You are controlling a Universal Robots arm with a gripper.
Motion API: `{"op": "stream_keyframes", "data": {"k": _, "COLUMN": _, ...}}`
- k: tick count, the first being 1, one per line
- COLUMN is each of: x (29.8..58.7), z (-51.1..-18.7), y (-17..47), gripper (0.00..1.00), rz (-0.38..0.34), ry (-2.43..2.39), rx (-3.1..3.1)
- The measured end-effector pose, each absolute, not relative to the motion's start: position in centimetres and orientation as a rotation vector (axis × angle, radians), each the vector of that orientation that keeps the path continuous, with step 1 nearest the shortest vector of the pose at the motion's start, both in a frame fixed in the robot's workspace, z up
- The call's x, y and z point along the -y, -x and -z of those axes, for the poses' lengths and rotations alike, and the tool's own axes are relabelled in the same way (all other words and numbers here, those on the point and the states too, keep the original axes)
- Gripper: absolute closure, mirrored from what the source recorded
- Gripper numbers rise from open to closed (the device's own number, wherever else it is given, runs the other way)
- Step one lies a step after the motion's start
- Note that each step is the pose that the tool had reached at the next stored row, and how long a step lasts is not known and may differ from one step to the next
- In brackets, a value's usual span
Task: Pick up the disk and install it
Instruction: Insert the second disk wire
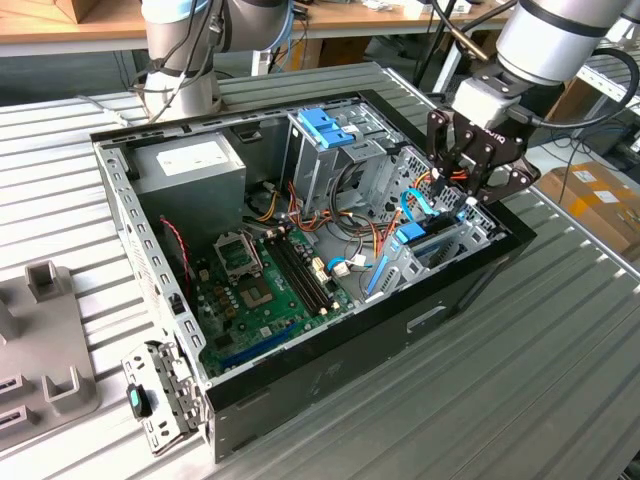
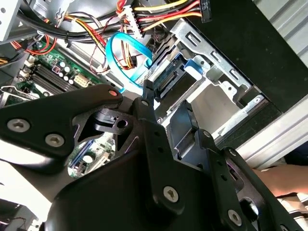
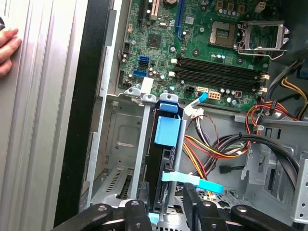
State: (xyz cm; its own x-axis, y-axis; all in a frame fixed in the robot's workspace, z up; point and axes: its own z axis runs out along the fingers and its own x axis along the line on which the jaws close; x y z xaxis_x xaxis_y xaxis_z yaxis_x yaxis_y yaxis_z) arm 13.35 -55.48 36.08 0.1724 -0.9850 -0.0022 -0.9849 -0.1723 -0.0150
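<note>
One disk (image 3: 166,132) stands on edge in the metal drive bay (image 3: 120,139) at the corner of the open computer case (image 1: 330,385), its blue rail tab facing the green motherboard (image 3: 202,43). The end effector (image 1: 478,172) hangs just above that bay, fingers (image 3: 132,214) parted on either side of the disk's end, gripping nothing. A blue data cable (image 2: 122,55) loops nearby. A person's hand (image 3: 7,48) rests on the ribbed tabletop (image 1: 560,330) beside the case.

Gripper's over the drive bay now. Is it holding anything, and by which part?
Nothing appears held. The gripper hangs just above the disk, which stands on edge in the bay, fingers apart with open space between.
</note>
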Motion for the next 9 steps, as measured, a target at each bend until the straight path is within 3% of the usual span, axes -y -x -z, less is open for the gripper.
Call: {"op": "stream_keyframes", "data": {"k": 9, "x": 55.44, "z": -36.08, "y": -13.55, "gripper": 0.58, "rz": 0.011, "ry": 2.525, "rx": -1.847}}
